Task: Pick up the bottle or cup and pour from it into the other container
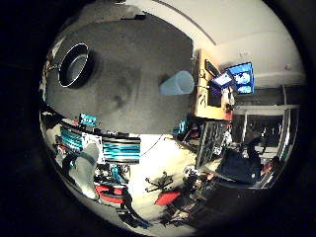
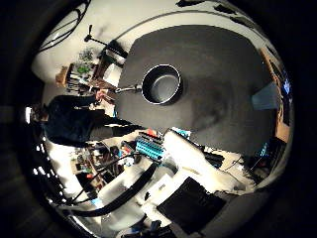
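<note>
Dark and rectangular, the table carries a pale blue cup near its edge and a steel saucepan, well apart. Off the table, the hand holds nothing, fingers loosely extended. Reaching comes first: it must travel to the cup and close round it.

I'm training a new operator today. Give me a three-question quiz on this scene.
1. True or false: the cup stands on the table.
2. The pot looks: A) full of liquid B) empty C) covered by a lid
3. Fill in: the hand holds ____.

Key: 1 true; 2 B; 3 nothing. Cup and pot stand well apart on the dark table, away from the palm.
</note>
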You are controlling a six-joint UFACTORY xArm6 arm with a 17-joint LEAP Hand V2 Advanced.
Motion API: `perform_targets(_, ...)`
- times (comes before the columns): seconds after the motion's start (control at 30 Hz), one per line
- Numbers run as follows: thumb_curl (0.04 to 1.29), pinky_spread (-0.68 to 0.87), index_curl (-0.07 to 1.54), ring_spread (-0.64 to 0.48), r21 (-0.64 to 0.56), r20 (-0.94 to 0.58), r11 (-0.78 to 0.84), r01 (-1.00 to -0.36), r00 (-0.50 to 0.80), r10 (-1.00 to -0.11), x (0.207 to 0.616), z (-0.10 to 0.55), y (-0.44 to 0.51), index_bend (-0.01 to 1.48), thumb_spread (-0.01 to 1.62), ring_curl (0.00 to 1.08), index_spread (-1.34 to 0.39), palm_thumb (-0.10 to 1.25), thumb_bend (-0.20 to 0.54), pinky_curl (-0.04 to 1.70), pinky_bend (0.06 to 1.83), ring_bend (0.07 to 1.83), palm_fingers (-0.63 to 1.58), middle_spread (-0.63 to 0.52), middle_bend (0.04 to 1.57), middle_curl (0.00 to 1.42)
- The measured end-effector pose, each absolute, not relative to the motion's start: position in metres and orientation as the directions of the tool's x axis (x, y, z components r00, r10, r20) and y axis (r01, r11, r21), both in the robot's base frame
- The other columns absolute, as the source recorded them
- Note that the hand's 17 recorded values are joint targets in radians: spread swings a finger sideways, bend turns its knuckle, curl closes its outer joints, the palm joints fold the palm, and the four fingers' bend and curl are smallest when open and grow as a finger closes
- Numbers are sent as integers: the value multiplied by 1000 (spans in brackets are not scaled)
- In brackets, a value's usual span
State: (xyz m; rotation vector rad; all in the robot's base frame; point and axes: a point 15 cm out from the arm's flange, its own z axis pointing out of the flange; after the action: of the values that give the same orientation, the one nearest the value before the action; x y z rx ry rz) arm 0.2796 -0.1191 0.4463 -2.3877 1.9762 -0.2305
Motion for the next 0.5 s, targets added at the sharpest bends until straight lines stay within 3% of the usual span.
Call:
perform_targets(0.2, 294, 360, 288, 61, -160, 51, -128, -979, 121, -991, 280, 448, -143, 158, 1099, 172, -318, 541, -24, -8, 912, 659, 282, -14, 341, 344)
perform_targets(0.5, 275, 364, 280, 55, -302, -110, 44, -952, -11, -994, 288, 465, -214, 160, 1094, 172, -299, 429, -28, -8, 973, 698, 279, -3, 366, 346)
